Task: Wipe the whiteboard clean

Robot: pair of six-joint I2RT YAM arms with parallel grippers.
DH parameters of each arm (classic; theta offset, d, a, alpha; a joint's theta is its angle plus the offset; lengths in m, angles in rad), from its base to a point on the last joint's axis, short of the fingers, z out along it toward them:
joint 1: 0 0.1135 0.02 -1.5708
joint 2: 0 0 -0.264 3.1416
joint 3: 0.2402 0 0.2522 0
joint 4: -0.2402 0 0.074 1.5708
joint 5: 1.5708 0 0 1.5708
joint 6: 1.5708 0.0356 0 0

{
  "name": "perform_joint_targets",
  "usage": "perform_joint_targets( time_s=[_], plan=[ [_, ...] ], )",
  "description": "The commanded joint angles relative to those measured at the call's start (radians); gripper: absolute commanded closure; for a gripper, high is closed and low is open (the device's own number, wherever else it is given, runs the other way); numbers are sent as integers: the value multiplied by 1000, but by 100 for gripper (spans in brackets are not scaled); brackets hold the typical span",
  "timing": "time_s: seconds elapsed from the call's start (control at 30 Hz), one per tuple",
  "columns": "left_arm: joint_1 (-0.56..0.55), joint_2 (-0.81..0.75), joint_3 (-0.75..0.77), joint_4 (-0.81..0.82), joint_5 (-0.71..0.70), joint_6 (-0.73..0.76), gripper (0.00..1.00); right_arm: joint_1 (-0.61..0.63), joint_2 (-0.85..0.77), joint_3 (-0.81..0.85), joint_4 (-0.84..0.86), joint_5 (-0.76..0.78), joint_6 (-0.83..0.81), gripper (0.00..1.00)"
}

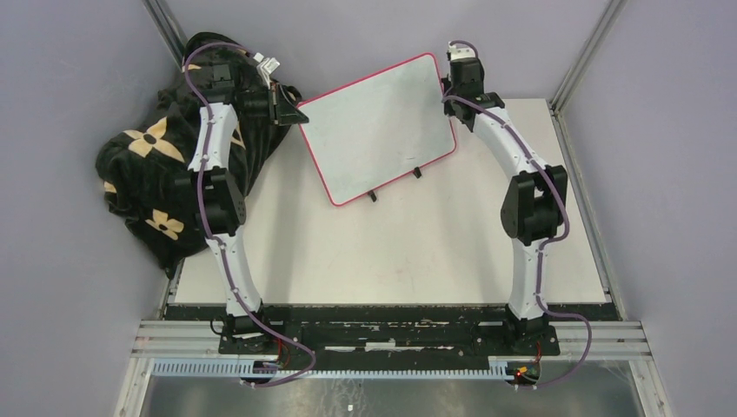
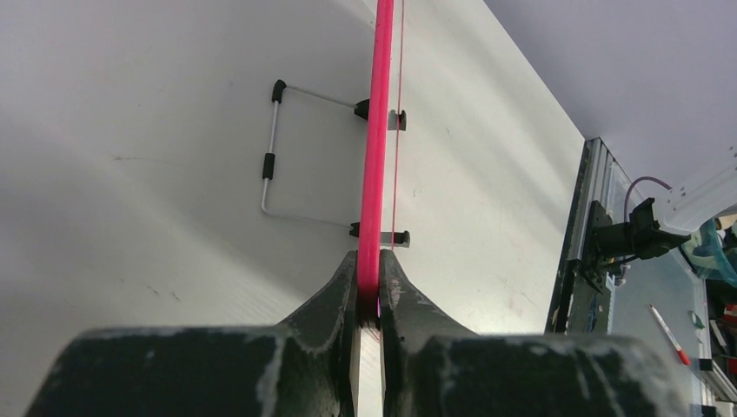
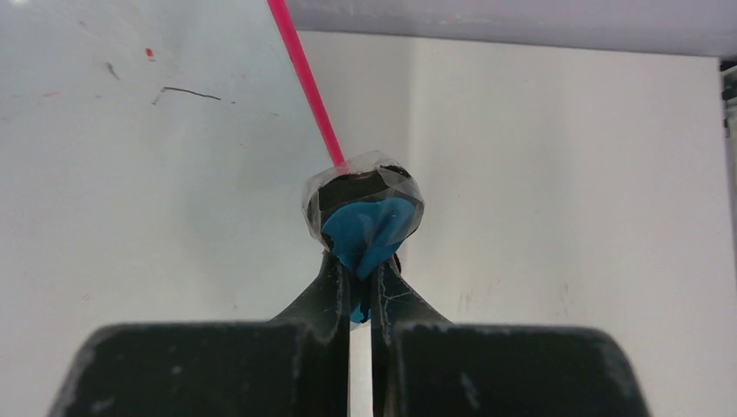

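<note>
Jaws of left gripper pinched on whiteboard red frame; we judge this steadies board, skewed near table far edge. Jaws of right gripper clamp blue eraser at board's right edge. We note stray marks remaining.

From above, whiteboard marks are too faint to read; the blue eraser is partly hidden inside the right gripper.

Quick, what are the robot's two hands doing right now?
Left hand: closed on the red edge of the whiteboard.
Right hand: closed, holding the blue eraser.
</note>
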Motion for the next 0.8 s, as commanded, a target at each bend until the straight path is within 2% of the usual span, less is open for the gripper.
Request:
perform_joint_targets(
  time_s=[0.0, 0.27, 0.37, 0.43, 0.5, 0.6, 0.7, 0.77],
  plan=[
    [1, 40, 82, -5, -17, 94, 97, -31, -166, -19, 41, 51, -21, 99],
    [3, 36, 68, -13, -34, 104, 97, -49, -322, -171, 58, 69, -31, 99],
    [3, 32, 64, -14, -46, 98, 92, -51, -371, -214, 52, 73, -31, 99],
    [4, 31, 64, -14, -52, 92, 82, -51, -403, -229, 30, 72, -28, 99],
    [4, 28, 63, -13, -59, 82, 66, -51, -430, -246, 2, 67, -31, 99],
    [5, 19, 59, -15, -79, 71, 47, -51, -488, -297, -20, 65, -34, 99],
    [5, 10, 55, -14, -95, 58, 37, -51, -553, -364, -25, 68, -36, 99],
    [8, 4, 53, -11, -93, 36, 26, -50, -593, -407, -28, 71, -33, 99]
  ],
)
